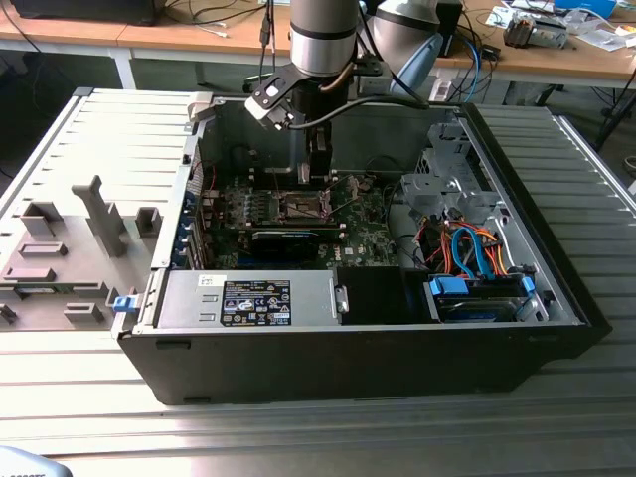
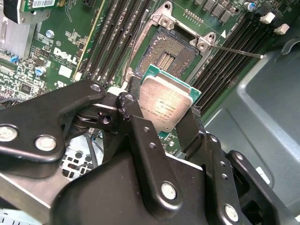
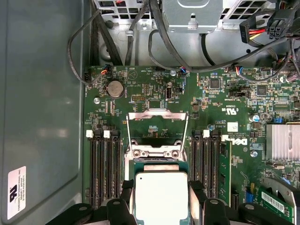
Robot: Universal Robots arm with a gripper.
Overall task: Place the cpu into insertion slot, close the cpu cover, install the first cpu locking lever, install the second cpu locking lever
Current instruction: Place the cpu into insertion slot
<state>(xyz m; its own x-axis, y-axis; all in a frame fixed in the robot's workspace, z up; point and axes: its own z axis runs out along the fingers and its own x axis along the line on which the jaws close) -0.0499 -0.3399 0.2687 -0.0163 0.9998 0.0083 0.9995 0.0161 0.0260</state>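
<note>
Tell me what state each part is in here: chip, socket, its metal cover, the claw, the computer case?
cpu: gripped by its edges, near the slot, not seated
insertion slot: uncovered, empty
cpu cover: swung open
claw: shut on the cpu
computer case: side panel off

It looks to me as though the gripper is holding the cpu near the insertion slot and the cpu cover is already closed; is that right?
Not quite. The cpu cover is open, swung back off the insertion slot, as the first wrist view shows. The rest holds: the gripper is holding the cpu near the uncovered slot.
</note>
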